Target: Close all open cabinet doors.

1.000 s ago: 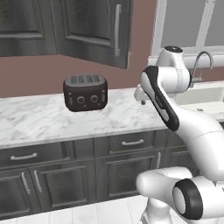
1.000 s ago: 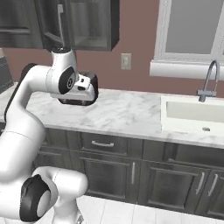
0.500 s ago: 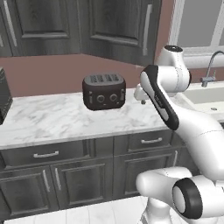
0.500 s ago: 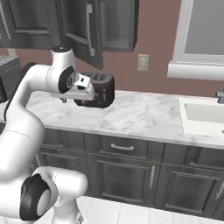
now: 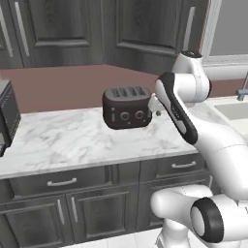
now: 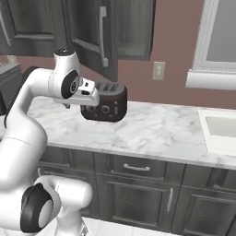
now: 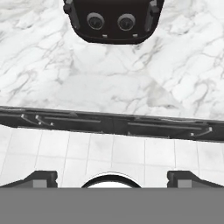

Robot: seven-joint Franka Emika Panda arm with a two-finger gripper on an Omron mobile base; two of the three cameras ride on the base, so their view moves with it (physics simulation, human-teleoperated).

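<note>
An upper cabinet door [image 5: 145, 29] stands swung out from the wall above the counter, its silver bar handle [image 5: 189, 29] on the right edge. In the right base view the same open door [image 6: 90, 34] juts toward me with its handle [image 6: 102, 37]. The upper doors to its left [image 5: 58, 29] look shut. My hand [image 6: 85, 92] hangs in front of the toaster, well below the open door. In the hand view my gripper [image 7: 112, 178] looks down past the counter edge, its fingertips [image 7: 41, 177] wide apart and open with nothing between them.
A black toaster [image 5: 127, 107] sits on the white marble counter [image 5: 68, 140]. A dark microwave [image 5: 7, 116] stands at the far left, and a sink [image 6: 221, 129] is set in at the right. Drawers and shut lower doors [image 6: 133, 198] run below; an outlet [image 6: 159, 70] is on the wall.
The base has driven left along the counter, so the whole scene has slid right in both base views. The microwave has come into view. My arm keeps the same pose.
</note>
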